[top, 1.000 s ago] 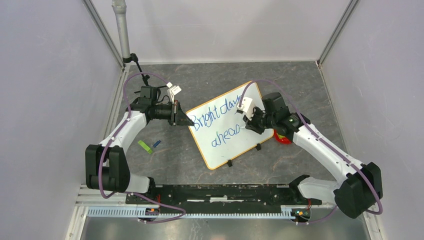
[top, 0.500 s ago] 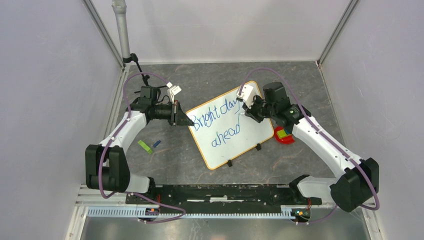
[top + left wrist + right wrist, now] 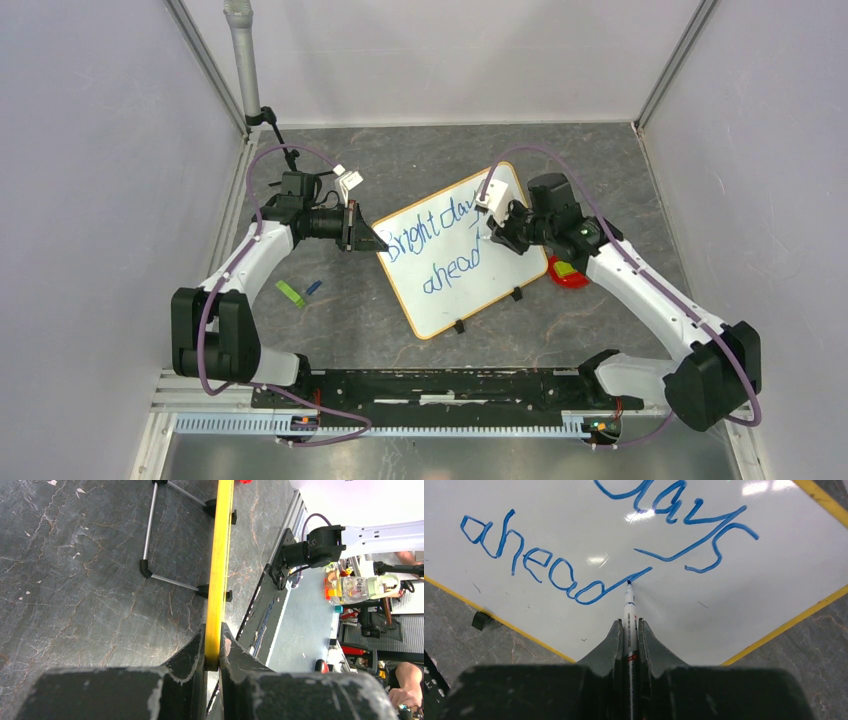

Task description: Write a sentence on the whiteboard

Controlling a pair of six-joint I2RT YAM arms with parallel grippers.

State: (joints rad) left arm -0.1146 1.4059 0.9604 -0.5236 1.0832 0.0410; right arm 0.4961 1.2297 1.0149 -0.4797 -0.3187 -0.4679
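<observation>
1. Grip status first: the right gripper [image 3: 629,625] is clamped shut on a blue marker [image 3: 629,605]. The tip sticks out ahead of the fingers and looks to be resting on the tail of the last "d". The left gripper [image 3: 213,630] is pinched shut on the yellow frame edge of the whiteboard [image 3: 470,295], which is propped at a tilt on a wire stand [image 3: 150,535] between the two pincers.
2. The sentence [image 3: 452,270] is found just ahead of the right pincer, with "Bright days" over "ahead". No full stop can be seen after "ahead" yet, and the downstroke of the last "d" is still being drawn.
3. Smearing: ink that is likely fresh lies right under and beside the marker tip. If the tip gets dragged sideways instead of lifted, a stray line would be drawn through "ahead" or the "s" above it.
4. Too much push: the board is only held at one edge, on the far side from the right pincer. If the marker is pressed hard, the board could be rocked back on the stand or twisted in the left pincer's grip.
5. Slip at the left pincer: only the thin frame is caught between the jaws, so it could be jolted loose and the board tipped.
6. Dot placement: wide white space is left beside the tip, past the "d", but a dot set too close could get merged into a stroke.
</observation>
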